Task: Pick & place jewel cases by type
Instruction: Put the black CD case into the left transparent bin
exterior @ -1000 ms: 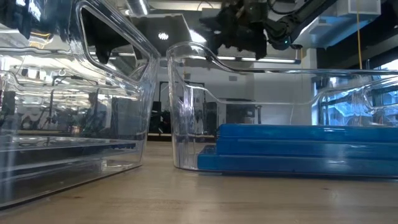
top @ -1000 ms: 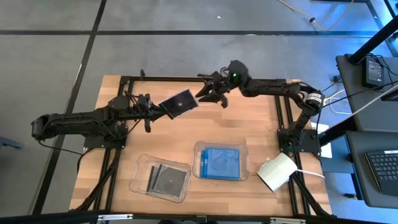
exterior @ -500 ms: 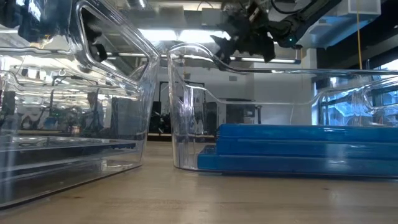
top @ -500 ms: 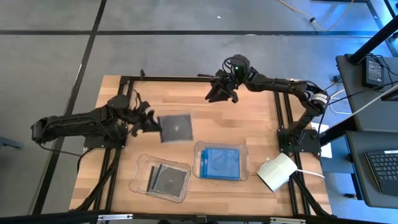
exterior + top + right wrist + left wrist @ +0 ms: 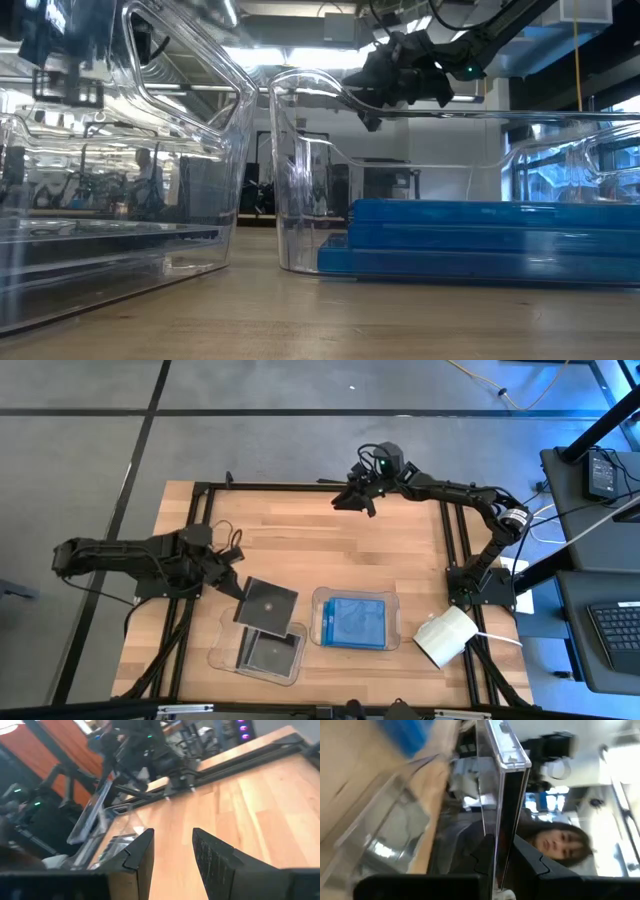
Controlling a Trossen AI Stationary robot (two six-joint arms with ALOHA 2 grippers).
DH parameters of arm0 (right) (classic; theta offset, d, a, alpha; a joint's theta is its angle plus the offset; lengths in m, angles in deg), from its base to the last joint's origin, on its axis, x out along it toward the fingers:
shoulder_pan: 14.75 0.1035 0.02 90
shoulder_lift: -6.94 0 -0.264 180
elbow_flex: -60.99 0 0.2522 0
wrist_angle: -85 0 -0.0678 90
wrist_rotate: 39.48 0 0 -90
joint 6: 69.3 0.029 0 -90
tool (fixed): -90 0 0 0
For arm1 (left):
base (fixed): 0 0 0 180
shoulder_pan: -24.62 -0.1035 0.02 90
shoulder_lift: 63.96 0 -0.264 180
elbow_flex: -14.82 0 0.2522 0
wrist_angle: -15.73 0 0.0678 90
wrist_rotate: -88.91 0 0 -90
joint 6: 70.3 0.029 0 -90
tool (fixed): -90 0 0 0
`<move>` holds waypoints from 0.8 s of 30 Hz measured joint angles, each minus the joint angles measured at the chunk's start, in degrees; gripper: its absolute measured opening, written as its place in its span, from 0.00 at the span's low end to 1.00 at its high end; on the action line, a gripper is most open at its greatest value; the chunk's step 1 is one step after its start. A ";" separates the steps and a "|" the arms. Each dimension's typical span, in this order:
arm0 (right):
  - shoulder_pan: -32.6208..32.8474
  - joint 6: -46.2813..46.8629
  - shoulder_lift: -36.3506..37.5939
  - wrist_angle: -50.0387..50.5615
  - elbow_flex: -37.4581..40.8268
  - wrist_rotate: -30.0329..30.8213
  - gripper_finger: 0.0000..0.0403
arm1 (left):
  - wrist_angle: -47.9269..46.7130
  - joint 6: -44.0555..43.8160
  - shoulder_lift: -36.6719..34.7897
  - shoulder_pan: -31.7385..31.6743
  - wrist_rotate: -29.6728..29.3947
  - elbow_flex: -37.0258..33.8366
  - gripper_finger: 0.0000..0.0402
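the dark case [image 5: 267, 604] sits tilted above the left tray [image 5: 225, 653] near the front edge of the counter [image 5: 340, 555], overlapping that tray's back rim, its left edge pinched in the left end effector [image 5: 235, 588], whose fingers [image 5: 482, 857] are narrowed onto the thin case. the blue cases [image 5: 355, 621] lie stacked in the right tray [image 5: 320, 600] beside it. the right end effector [image 5: 356, 498] hovers at the back edge, its fingers [image 5: 137, 852] parted and holding nothing.

The left end effector [image 5: 237, 588] has swung the dark case [image 5: 268, 604] from mid-tabletop down over the left tray [image 5: 222, 645]. The right end effector [image 5: 358, 499], empty, has pulled back toward the far edge.
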 joint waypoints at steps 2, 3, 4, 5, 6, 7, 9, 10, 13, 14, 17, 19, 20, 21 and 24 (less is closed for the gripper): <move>0.02 -0.11 0.00 0.25 0.00 1.82 0.34 | -2.87 -0.93 0.02 2.67 -3.05 0.00 0.08; 0.04 -0.17 0.00 0.24 0.00 2.31 0.34 | -3.65 -1.27 0.03 4.01 -4.29 0.00 0.08; 0.03 -0.17 0.00 0.22 0.00 2.48 0.34 | -4.00 -1.85 0.03 5.38 -5.71 0.00 0.08; 0.02 -0.06 0.00 0.18 0.00 2.49 0.34 | -3.78 -2.79 0.03 6.82 -7.18 0.00 0.08; 0.02 0.20 0.00 0.19 0.00 2.55 0.34 | -3.33 -4.01 0.03 8.27 -8.82 0.00 0.08; 0.02 0.30 0.00 0.21 0.00 2.57 0.34 | -3.50 -5.23 0.01 9.90 -10.60 0.24 0.08; 0.02 0.31 0.00 0.22 0.00 2.60 0.34 | -4.91 -6.81 0.07 13.46 -13.94 0.80 0.08; 0.03 0.31 0.00 0.22 0.00 2.60 0.34 | -5.71 -7.91 0.19 15.34 -15.96 0.96 0.08; 0.07 0.10 0.00 0.20 0.00 2.62 0.34 | -8.12 -12.22 0.31 21.02 -21.33 0.98 0.08; 0.07 0.03 0.00 0.20 0.00 2.63 0.34 | -8.95 -13.50 0.37 22.98 -22.92 0.98 0.08; 0.09 -0.13 0.00 0.20 0.00 2.64 0.34 | -10.04 -15.47 1.10 28.09 -27.06 0.98 0.08; 0.09 -0.53 0.00 0.20 0.00 2.64 0.34 | -9.31 -16.32 1.48 30.79 -29.87 0.99 0.08; 0.09 -0.93 0.00 0.20 0.00 2.64 0.34 | -9.34 -16.95 1.84 31.92 -31.40 1.01 0.08; 0.09 -1.11 0.00 0.20 0.00 2.64 0.34 | -9.54 -17.99 2.34 32.93 -32.74 1.01 0.08; 0.09 -1.14 0.00 0.20 0.00 2.64 0.34 | -10.29 -20.64 4.83 35.77 -34.01 1.02 0.09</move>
